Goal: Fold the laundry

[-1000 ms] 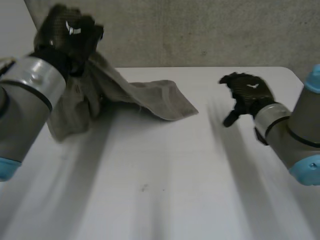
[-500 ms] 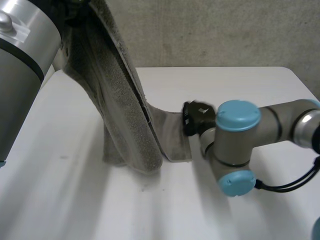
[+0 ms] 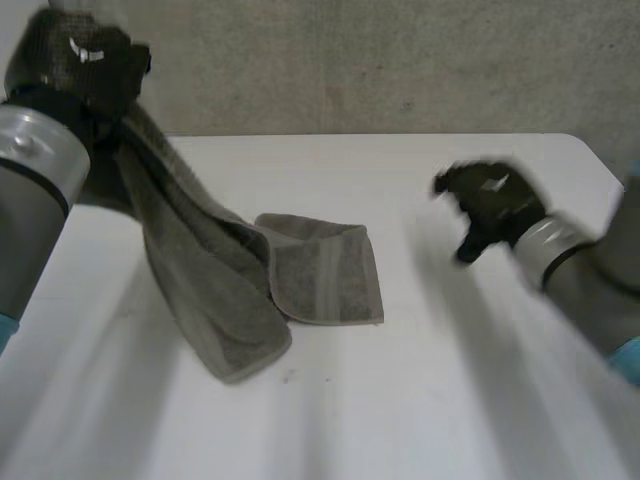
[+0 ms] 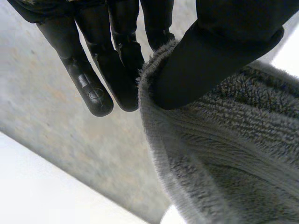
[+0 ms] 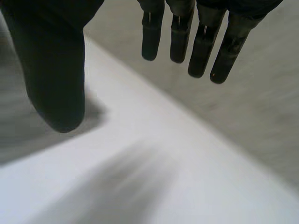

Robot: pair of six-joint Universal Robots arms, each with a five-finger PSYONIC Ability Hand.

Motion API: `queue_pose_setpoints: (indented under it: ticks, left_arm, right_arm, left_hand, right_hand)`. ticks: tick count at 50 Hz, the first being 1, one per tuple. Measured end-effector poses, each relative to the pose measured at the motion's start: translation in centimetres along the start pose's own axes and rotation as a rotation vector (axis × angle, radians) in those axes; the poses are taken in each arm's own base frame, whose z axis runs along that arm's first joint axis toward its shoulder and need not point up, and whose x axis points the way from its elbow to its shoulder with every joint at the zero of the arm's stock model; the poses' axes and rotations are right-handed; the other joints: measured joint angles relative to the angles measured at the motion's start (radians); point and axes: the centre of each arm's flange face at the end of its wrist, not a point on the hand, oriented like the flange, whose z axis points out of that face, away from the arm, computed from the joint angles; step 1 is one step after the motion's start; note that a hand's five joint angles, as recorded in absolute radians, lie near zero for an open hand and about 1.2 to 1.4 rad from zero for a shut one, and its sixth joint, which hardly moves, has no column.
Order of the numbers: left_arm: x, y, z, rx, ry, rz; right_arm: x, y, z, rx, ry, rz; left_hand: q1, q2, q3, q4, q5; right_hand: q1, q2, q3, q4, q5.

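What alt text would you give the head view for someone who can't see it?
The left robot hand grips one end of a grey towel, lifted above the white table; the rest slopes down and lies partly flat on the table. The right robot hand hovers apart from the towel, holding nothing.

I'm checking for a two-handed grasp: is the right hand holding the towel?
No, the right hand hovers open over bare table, apart from the towel, whose one end the left hand pinches.
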Motion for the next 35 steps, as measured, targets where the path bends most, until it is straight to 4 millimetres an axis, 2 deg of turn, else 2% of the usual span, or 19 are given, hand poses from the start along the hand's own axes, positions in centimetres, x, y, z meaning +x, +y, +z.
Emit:
queue_pose_setpoints:
  ticks: [2, 3, 8, 11, 12, 14, 26, 35]
  left_arm:
    - [-0.4, -1.5, -0.2, 0.043, -0.009, -0.011]
    - [-0.4, -1.5, -0.2, 0.043, -0.009, -0.011]
    - [-1.4, -6.2, -1.5, 0.161, -0.014, -0.043]
    - [-1.7, -8.2, -2.6, 0.202, 0.002, -0.057]
    - [-1.7, -8.2, -2.6, 0.202, 0.002, -0.057]
    - [-1.7, -9.2, -3.5, 0.219, 0.023, -0.065]
    - [-1.0, -11.0, -5.8, 0.261, 0.080, -0.086]
    - [-1.7, -12.2, -6.2, 0.303, 0.060, -0.102]
  right_arm:
    - [-2.2, 1.2, 0.0, -0.051, -0.059, 0.066]
    - [-2.2, 1.2, 0.0, -0.051, -0.059, 0.066]
    - [-6.2, 3.5, 0.1, -0.131, -0.144, 0.261]
    - [-7.5, 4.0, 0.4, -0.132, -0.161, 0.347]
    - [-7.5, 4.0, 0.4, -0.132, -0.161, 0.347]
    - [-8.8, 4.2, 0.7, -0.106, -0.166, 0.409]
    - [-11.9, 5.3, 1.2, -0.034, -0.108, 0.519]
    - [-12.9, 6.1, 2.1, 0.006, -0.085, 0.572]
  left_hand:
    - [0.000, 0.000, 0.000, 0.000, 0.000]
    - [0.000, 0.000, 0.000, 0.000, 0.000]
    - [0.000, 0.000, 0.000, 0.000, 0.000]
    - [0.000, 0.000, 0.000, 0.000, 0.000]
    - [0.000, 0.000, 0.000, 0.000, 0.000]
    - [0.000, 0.000, 0.000, 0.000, 0.000]
    - [0.000, 0.000, 0.000, 0.000, 0.000]
    - [0.000, 0.000, 0.000, 0.000, 0.000]
  right_hand:
    - [-0.018, -0.011, -0.019, -0.022, -0.027]
    - [-0.018, -0.011, -0.019, -0.022, -0.027]
    - [-0.114, -0.130, -0.139, -0.125, -0.125]
    - [-0.136, -0.167, -0.172, -0.144, -0.138]
    - [-0.136, -0.167, -0.172, -0.144, -0.138]
    - [-0.137, -0.174, -0.175, -0.147, -0.140]
    - [-0.137, -0.174, -0.175, -0.147, -0.143]
    - [-0.137, -0.174, -0.175, -0.147, -0.145]
